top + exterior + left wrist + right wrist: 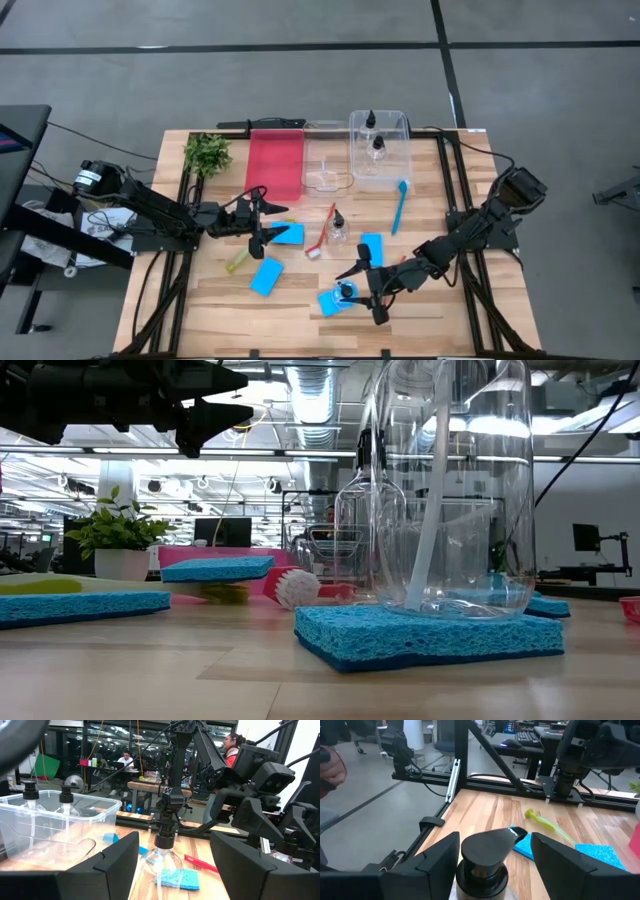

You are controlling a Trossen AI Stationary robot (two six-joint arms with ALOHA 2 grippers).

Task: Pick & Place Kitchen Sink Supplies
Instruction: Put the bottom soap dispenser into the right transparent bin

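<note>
A small clear bottle (346, 292) with a black cap (486, 851) stands upright on a blue sponge (430, 635) near the table's front. My right gripper (362, 293) is open and level at cap height, one finger on each side of the cap; I see no touch. My left gripper (258, 222) hangs open above the table at the left, over a blue sponge (288, 234), holding nothing. In the left wrist view another bottle (163, 857) stands ahead of its fingers. Two more sponges (266, 276) (372, 248) lie flat, as do a red brush (322, 235), a blue brush (400, 205) and a yellow-green brush (240, 261).
At the back stand a red tray (273, 165), a small clear tray (327, 172) and a clear bin (392, 165) with two black-capped bottles in it. A green plant (207, 153) sits at the far left corner. Black frame rails run along both table sides.
</note>
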